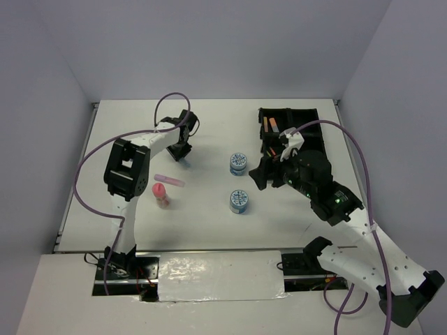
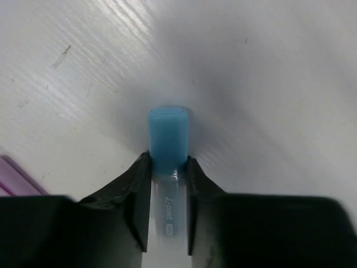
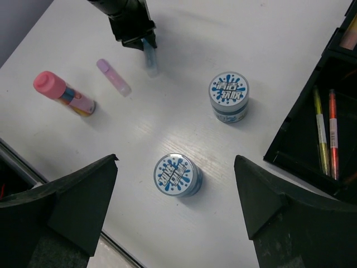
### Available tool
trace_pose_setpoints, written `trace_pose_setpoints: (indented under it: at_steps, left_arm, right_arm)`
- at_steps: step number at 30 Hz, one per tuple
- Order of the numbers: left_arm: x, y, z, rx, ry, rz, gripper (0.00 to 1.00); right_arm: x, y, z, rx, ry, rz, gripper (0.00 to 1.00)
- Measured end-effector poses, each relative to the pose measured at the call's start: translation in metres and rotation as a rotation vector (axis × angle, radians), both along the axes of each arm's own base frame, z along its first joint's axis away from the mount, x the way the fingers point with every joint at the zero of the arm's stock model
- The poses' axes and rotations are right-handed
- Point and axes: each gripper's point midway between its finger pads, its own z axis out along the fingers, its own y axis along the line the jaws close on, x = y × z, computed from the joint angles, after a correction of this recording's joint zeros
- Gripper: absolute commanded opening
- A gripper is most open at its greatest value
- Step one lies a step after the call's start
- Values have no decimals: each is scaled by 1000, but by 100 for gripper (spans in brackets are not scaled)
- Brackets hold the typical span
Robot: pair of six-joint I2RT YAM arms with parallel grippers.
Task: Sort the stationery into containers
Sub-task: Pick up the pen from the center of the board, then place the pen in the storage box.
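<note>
Left end effector (image 2: 167, 159) is clamped on the blue highlighter (image 2: 167, 137), which lies flat on the table (image 2: 268, 78). Right end effector (image 3: 175, 159) is wide open and holds nothing, above the two patterned tubs (image 3: 177, 174) (image 3: 228, 96). Purple highlighter (image 3: 113, 77) and pink bottle (image 3: 61, 92) lie on the table. Yellow pen (image 3: 319, 131) and orange pen (image 3: 332, 131) share one compartment of the black tray (image 3: 301, 111).
</note>
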Motion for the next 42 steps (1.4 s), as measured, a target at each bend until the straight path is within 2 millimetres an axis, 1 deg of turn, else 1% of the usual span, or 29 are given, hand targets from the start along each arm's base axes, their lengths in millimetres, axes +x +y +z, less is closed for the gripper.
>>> trace_pose_setpoints:
  at_steps: [1,2,4,5,6,9,11,12,15,16,17,19,21,22,23,24,27,29,33,35,36,38,39,42]
  left_arm:
    - [0,0,0,-1,-1,-7,5]
    - [1,-1,0,-3,-2,-14,0]
    - [1,-2,0,-8,-7,-24,0]
    - [1,-2,1,-14,-15,-29,0]
    - [-1,-4,2,-28,-24,-34,0]
    - [-14,-8,8,-67,-38,-73,0]
    - [-24,-15,25,-91,-80,-127,0]
    - [-29,-20,38,-97,-111,-162,0]
    - [-41,-54,102,-142,-271,-289,0]
    - [-47,-67,125,-163,-326,-329,0]
    - [-54,-80,150,-185,-391,-369,0]
    - [-70,-103,191,-230,-487,-444,0]
    - [-84,-118,215,-277,-545,-491,0]
    - [-88,-122,221,-295,-563,-506,0]
    - [-90,-124,224,-309,-575,-515,0]
    - [-95,-124,222,-315,-573,-524,0]
    - [-105,-128,209,-318,-540,-552,0]
    - [-110,-130,203,-313,-523,-579,0]
    - [-115,-137,204,-326,-522,-610,0]
    - [-117,-139,207,-329,-528,-627,0]
    - [-117,-140,209,-334,-533,-632,0]
    - [-117,-142,214,-347,-549,-639,0]
    - [-117,-142,216,-352,-556,-640,0]
    - [-117,-142,219,-356,-570,-643,0]
  right_arm:
    - [-1,1,0,3,0,8,90]
    - [-1,3,0,7,0,14,89]
    - [-2,9,-1,23,-5,43,90]
    - [-3,13,-2,34,-7,63,100]
    - [-4,18,-6,46,-3,85,100]
    - [-5,32,-24,76,32,143,100]
    - [-4,43,-37,107,60,172,100]
    - [-2,50,-43,137,76,185,100]
    - [-1,64,-62,197,115,210,90]
    - [1,67,-66,214,124,212,84]
    - [3,72,-68,230,130,215,81]
    - [11,80,-66,267,123,219,74]
    - [17,89,-63,301,115,229,70]
    - [21,93,-62,313,114,234,66]
    - [24,98,-61,323,115,241,65]
    - [27,101,-62,331,118,241,64]
    - [31,108,-62,359,125,254,63]
    - [31,112,-58,381,122,269,62]
    - [26,120,-43,436,96,326,62]
    - [25,122,-39,450,91,342,60]
    - [25,124,-39,454,93,347,56]
    - [26,126,-41,456,105,350,50]
    - [27,128,-42,456,112,351,44]
    - [30,134,-42,460,129,367,42]
